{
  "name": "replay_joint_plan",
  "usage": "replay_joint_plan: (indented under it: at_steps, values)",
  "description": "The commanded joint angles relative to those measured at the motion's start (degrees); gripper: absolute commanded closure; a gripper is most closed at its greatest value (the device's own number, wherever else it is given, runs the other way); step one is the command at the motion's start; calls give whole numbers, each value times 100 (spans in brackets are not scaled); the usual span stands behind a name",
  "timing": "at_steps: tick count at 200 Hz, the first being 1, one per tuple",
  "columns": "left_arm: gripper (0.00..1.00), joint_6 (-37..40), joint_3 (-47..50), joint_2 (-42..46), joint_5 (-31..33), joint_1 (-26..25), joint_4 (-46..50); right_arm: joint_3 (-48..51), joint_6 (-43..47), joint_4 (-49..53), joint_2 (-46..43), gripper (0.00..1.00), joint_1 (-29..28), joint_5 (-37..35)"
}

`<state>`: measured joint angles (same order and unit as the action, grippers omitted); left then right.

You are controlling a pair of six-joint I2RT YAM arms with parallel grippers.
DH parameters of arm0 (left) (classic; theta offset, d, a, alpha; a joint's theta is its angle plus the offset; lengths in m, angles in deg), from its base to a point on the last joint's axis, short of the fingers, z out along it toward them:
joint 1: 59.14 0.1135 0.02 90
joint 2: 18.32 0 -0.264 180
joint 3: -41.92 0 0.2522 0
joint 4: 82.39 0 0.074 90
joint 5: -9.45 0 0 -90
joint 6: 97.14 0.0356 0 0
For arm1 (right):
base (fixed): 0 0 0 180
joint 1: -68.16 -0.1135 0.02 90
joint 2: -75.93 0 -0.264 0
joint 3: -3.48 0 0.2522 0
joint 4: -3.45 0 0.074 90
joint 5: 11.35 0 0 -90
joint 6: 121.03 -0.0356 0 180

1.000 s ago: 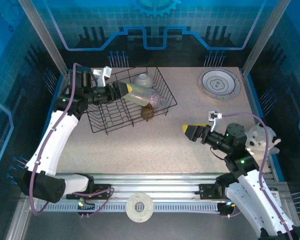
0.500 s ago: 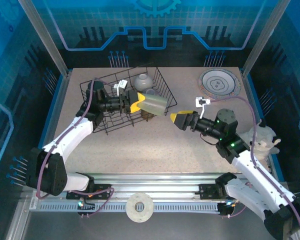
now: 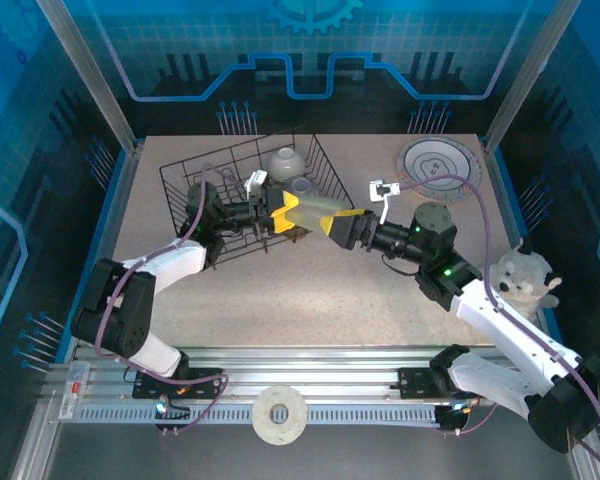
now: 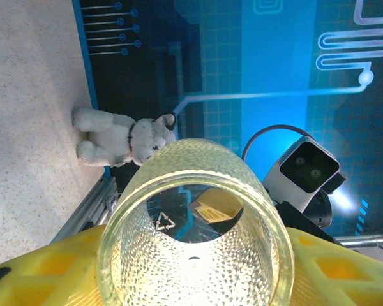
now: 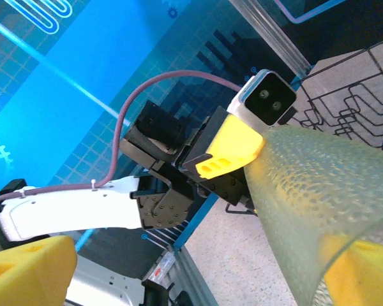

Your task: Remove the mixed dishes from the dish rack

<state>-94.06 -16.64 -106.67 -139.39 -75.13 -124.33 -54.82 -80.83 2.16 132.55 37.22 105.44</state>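
Translucent cup (image 3: 315,207), one, in grip of left tool (image 3: 285,212); right tool (image 3: 340,226) wide open; one bowl (image 3: 286,160).

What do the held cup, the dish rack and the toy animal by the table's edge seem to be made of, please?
Translucent yellowish cup: probably plastic, glossy and pebbled; light passes through, and a recycling mark shows on its base.
Dish rack: thin bent rods, likely metal with a black coating.
Plush toy: soft, fuzzy fabric, white and grey.
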Motion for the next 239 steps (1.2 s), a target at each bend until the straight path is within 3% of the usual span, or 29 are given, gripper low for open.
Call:
replay_joint_plan:
  at_steps: [1, 58, 125, 239]
  values:
    - [52, -362, 94, -93, -140, -62, -993, -182, -29, -144, -26, 3, -129, -207]
    - [52, 273, 76, 113, -102, -62, -152, -196, -162, -9, -46, 10, -232, -201]
    - [52, 2289, -113, 799, 227, -62, 2573, -110, -467, -375, -112, 27, -403, -279]
    - [51, 2352, 20, 881, 278, -71, 2512, 97, -873, -1124, 121, 61, -598, -429]
